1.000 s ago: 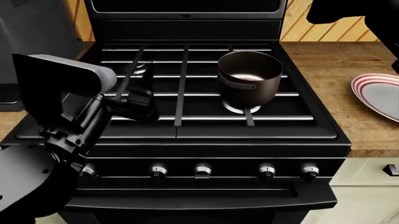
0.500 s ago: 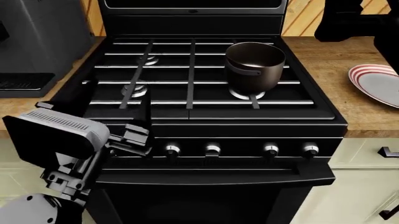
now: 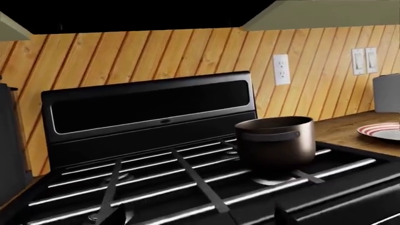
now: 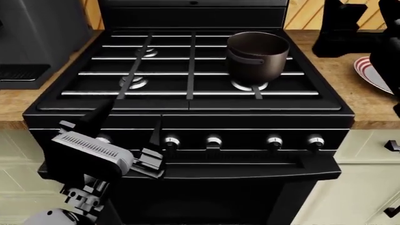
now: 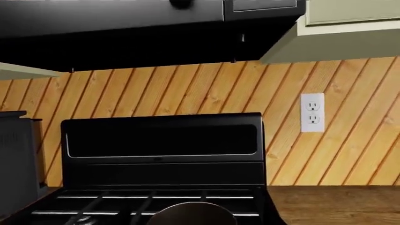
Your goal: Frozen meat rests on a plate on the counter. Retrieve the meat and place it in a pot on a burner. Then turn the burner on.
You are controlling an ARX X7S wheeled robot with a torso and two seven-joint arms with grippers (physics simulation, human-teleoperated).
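Reaching for rigid stove knobs (image 4: pixel 214 140), I hold the left gripper (image 4: pixel 128 129) spread; the right's state is untellable.

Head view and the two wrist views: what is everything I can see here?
stove: one, black, between counters
pot: one, dark brown-grey, front right burner
knobs: four clearly visible, silvery, stove front
plate: one, grey with red stripes, right counter
counter: brown wood, both sides of stove
wall outlet: one, white, plank wall
appliance: one, grey, left counter
left end effector: black, open, before the leftmost knobs
right arm: dark, above right counter; end effector partly seen
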